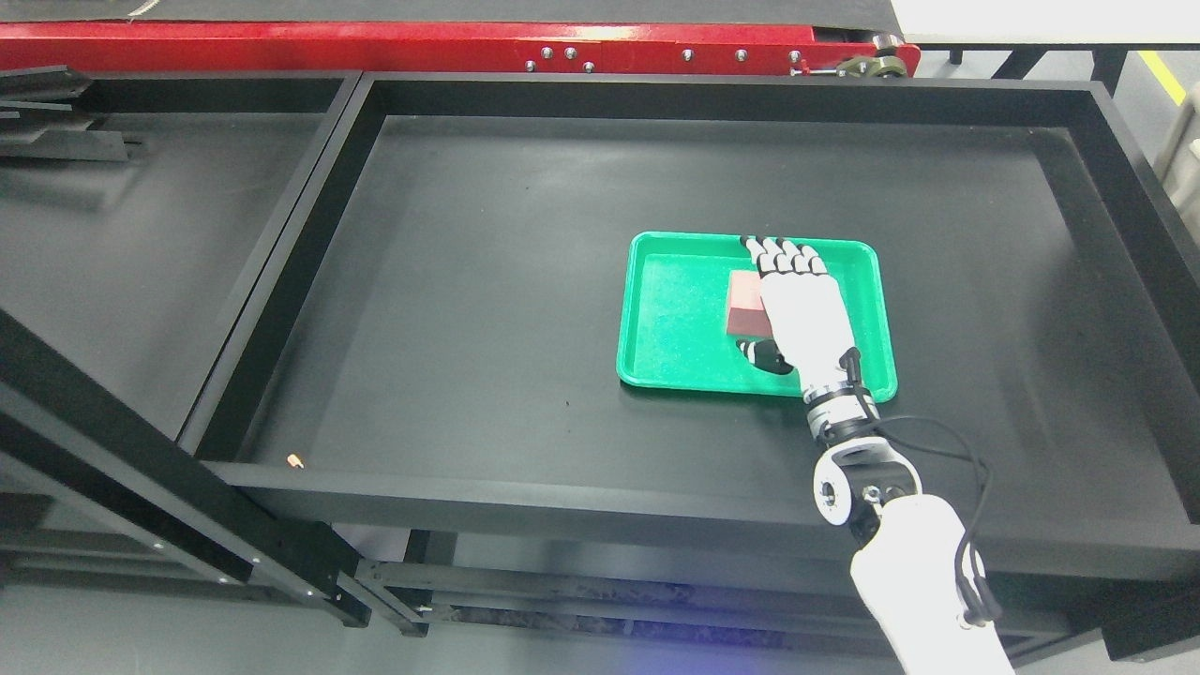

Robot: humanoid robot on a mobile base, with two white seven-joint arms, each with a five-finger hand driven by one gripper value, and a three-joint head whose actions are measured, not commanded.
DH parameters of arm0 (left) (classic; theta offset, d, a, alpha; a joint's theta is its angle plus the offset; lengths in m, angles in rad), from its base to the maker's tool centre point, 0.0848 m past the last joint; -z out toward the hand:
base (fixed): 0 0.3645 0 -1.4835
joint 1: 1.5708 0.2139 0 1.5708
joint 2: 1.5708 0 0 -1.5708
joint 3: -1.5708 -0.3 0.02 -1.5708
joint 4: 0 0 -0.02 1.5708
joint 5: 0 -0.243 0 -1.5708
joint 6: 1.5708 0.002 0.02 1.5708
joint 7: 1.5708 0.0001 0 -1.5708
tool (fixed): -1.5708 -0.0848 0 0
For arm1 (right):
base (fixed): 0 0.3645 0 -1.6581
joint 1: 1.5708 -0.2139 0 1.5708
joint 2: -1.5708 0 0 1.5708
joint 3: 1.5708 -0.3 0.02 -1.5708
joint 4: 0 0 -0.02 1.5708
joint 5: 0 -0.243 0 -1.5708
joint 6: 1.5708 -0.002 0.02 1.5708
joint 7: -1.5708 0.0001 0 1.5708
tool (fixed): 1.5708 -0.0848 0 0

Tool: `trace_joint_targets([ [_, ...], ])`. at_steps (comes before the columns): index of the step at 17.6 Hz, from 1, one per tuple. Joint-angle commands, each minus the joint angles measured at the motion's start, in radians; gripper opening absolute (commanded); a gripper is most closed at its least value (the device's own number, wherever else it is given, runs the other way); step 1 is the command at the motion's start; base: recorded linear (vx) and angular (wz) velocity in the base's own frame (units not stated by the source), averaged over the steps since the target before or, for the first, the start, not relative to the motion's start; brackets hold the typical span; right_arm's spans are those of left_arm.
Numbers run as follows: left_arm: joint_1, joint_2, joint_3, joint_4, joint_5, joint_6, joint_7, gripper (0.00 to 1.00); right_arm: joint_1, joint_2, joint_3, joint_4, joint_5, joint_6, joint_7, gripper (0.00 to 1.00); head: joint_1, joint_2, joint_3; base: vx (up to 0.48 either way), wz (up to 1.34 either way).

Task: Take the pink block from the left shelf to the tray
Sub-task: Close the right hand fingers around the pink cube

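Observation:
A pink block [743, 302] lies inside the green tray [675, 319], near its middle. My right hand [797, 305] reaches in from the lower right and hovers over the tray, its palm covering the block's right edge. The fingers [783, 255] stretch out straight towards the tray's far rim, and the dark thumb [764, 355] sits just in front of the block. The hand looks open, with the block resting on the tray floor beside it. The left arm does not show.
The tray sits in a large black bin [469, 281] with raised walls. A second black shelf section [141, 234] lies to the left. A red frame [422, 47] runs along the back. A small pale scrap [295, 460] lies on the front rim.

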Motion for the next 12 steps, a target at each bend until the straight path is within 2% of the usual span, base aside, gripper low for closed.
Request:
trace_joint_targets([
  [1,0.0,0.017,0.0,-0.017,0.0,0.006,-0.001,1.0,-0.391,-0.017,0.003,0.054,-0.003,0.006,0.024,0.99,0.0,0.0,0.0,0.094,-0.02],
  [12,0.0,0.017,0.0,-0.017,0.0,0.007,0.0,1.0,-0.476,-0.017,0.0,0.124,-0.003,0.02,0.024,0.98,0.0,0.0,0.0,0.068,0.0],
])
